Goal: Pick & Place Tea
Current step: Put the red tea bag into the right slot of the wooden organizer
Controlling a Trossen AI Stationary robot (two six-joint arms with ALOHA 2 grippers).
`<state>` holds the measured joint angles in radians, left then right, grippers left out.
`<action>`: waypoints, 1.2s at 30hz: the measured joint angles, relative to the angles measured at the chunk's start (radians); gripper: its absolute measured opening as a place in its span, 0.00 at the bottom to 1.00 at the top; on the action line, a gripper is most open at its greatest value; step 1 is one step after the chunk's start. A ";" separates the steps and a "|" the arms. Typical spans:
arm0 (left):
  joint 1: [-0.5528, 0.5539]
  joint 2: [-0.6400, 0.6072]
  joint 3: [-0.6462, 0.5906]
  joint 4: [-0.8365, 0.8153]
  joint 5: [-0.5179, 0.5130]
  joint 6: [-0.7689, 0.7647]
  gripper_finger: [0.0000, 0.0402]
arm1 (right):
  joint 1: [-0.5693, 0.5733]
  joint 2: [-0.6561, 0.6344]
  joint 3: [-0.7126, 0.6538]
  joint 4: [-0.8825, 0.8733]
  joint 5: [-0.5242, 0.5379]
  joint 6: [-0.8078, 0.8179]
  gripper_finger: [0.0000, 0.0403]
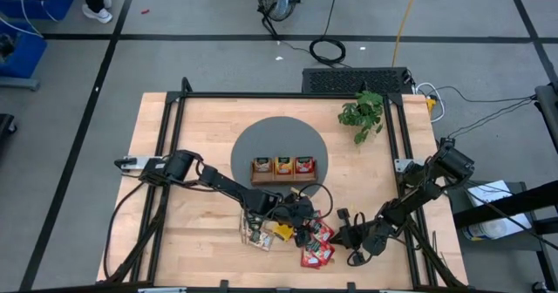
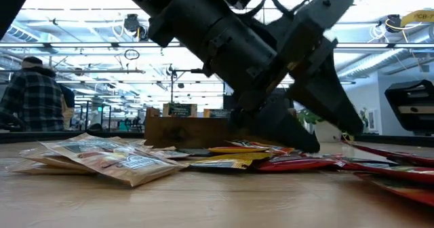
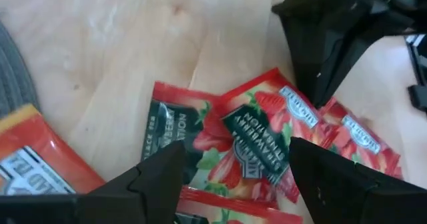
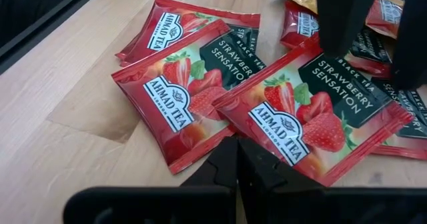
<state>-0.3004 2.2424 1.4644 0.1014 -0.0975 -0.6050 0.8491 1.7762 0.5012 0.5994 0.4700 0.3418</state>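
Observation:
The tea is a heap of flat sachets near the table's front edge. Red ones [image 1: 318,241] lie to the right, pale tan [image 1: 258,234] and orange-yellow ones [image 1: 283,230] to the left. My left gripper [image 3: 243,177] is open over the heap. Its fingers stand on either side of a red strawberry sachet [image 3: 257,144] that lies flat on other sachets. My right gripper [image 4: 237,161] is shut and low at the heap's right side, at the near edges of two red sachets [image 4: 180,97]. The left fingers [image 4: 340,17] show beyond it. My left gripper slants down from the table's left, and its fingertips [image 3: 157,181] stand low beside the red sachet. I cannot tell whether they touch it. My right gripper's shut fingertips [image 4: 233,154] slant down from the table's right to where two red sachets' edges [image 4: 223,127] meet. Whether they touch them, I cannot tell.
The brown wooden tray [image 1: 283,178] stands on a grey round mat [image 1: 253,140] behind the heap, with a sachet in each of its three compartments. A green plant [image 1: 362,114] lies at the far right. A black frame [image 1: 174,153] runs along the table's edges.

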 joint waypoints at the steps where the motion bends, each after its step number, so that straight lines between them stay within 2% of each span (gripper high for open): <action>1: 0.000 0.008 0.000 0.019 0.001 0.000 0.67 | -0.002 0.000 0.000 -0.001 -0.001 -0.002 0.00; 20: 0.009 0.031 0.000 0.151 0.040 0.038 0.67 | -0.008 0.001 -0.001 0.002 -0.003 -0.014 0.00; 31: 0.032 0.048 0.001 0.150 0.029 0.047 0.67 | -0.011 0.001 -0.001 0.002 -0.004 -0.014 0.00; 36: 0.033 0.089 0.025 0.160 0.087 0.011 0.67 | -0.015 0.001 -0.001 0.001 -0.003 -0.014 0.00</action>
<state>-0.2679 2.3317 1.4899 0.2619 -0.0101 -0.5944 0.8336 1.7775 0.4999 0.6000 0.4670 0.3278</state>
